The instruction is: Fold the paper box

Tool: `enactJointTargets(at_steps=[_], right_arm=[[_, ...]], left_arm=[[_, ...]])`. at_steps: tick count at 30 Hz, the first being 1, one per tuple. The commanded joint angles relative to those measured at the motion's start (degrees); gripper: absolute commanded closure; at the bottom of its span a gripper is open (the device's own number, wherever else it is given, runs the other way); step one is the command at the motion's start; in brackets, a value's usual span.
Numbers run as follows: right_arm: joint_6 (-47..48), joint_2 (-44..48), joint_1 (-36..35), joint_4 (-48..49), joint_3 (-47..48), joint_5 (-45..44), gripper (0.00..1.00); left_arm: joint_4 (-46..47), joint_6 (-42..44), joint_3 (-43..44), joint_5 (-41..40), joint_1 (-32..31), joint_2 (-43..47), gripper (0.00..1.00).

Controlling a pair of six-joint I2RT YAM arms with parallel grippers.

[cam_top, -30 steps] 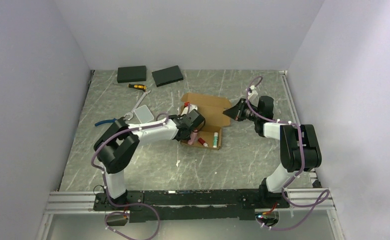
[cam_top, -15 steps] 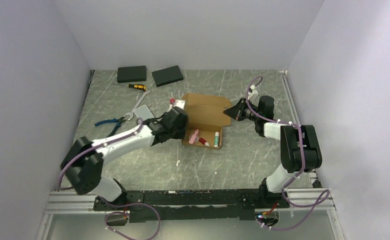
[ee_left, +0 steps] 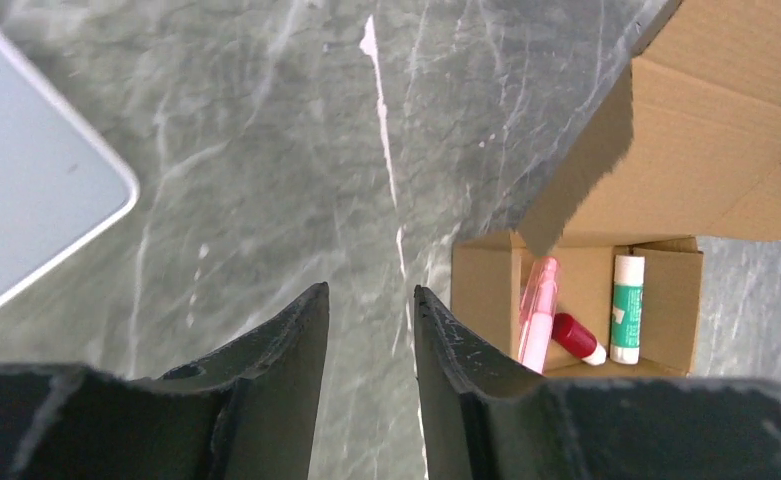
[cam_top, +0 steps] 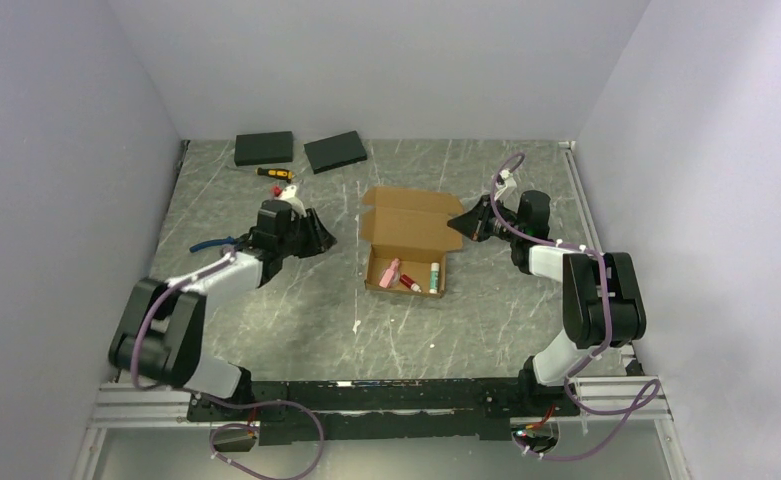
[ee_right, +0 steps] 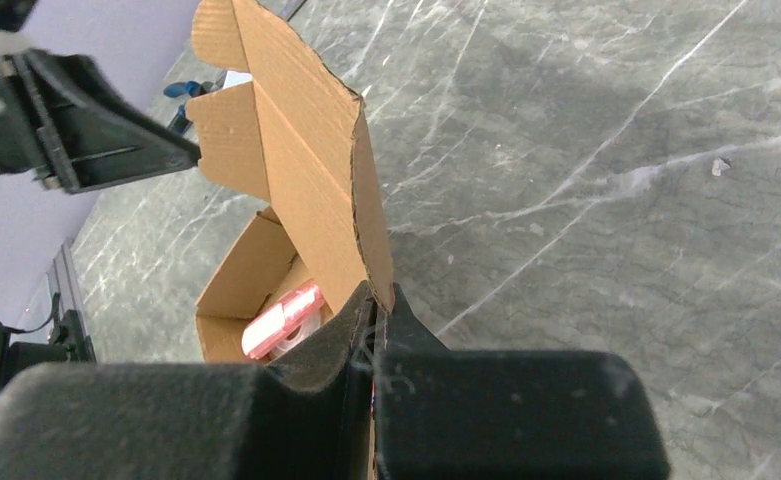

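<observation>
The paper box (cam_top: 412,222) is a brown cardboard mailer in the middle of the table, with its lid raised behind an open tray (cam_top: 375,272). The tray holds a pink bottle (ee_left: 537,312), a red-capped tube (ee_left: 577,337) and a green-and-white glue stick (ee_left: 626,305). My right gripper (cam_top: 463,226) is shut on the right edge of the lid (ee_right: 296,140), and its fingertips (ee_right: 374,292) pinch the cardboard. My left gripper (cam_top: 321,238) is open and empty, left of the box and apart from it; in its own view (ee_left: 369,291) it is over bare table.
Two black flat slabs (cam_top: 263,148) (cam_top: 334,151) lie at the back left. A yellow-and-black screwdriver (cam_top: 274,173) and blue-handled pliers (cam_top: 211,243) lie left of the box. A white flat object (ee_left: 26,220) lies under my left wrist. Walls close in on three sides.
My left arm has pulled back from the box's left side and swung left and back, gripper open. The right gripper stays shut on the lid edge.
</observation>
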State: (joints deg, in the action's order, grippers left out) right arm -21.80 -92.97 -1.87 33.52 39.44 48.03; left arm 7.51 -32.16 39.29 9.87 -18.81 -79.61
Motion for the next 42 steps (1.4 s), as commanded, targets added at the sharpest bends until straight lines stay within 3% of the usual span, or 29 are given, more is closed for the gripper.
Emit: enactJointTargets(at_steps=[1,6,16,24,36,42], right_arm=[[2.59,2.33,-0.33,2.99,0.22,2.47,0.99],[3.08,2.66,-0.39,2.95,0.21,2.9,0.99],[3.34,2.35,-1.05,2.83,0.37,3.3,0.99],[3.91,2.26,-1.21,2.35,0.46,2.86,0.99],[5.08,2.39,-1.38,0.85,0.99,2.55,0.99],[5.8,2.55,-1.47,0.49,1.16,3.35,0.99]], left_arm=[[12.14,0.99,5.44,13.48,1.4,-9.59,0.59],[17.69,2.91,9.56,20.1,1.41,-17.82,0.59],[30.21,4.78,8.75,29.57,1.41,-24.04,0.57],[36.98,3.46,8.17,34.77,1.41,-25.31,0.57],[38.5,3.03,6.28,37.47,1.41,-25.3,0.55],[46.46,-0.2,5.53,40.99,1.41,-26.81,0.54]])
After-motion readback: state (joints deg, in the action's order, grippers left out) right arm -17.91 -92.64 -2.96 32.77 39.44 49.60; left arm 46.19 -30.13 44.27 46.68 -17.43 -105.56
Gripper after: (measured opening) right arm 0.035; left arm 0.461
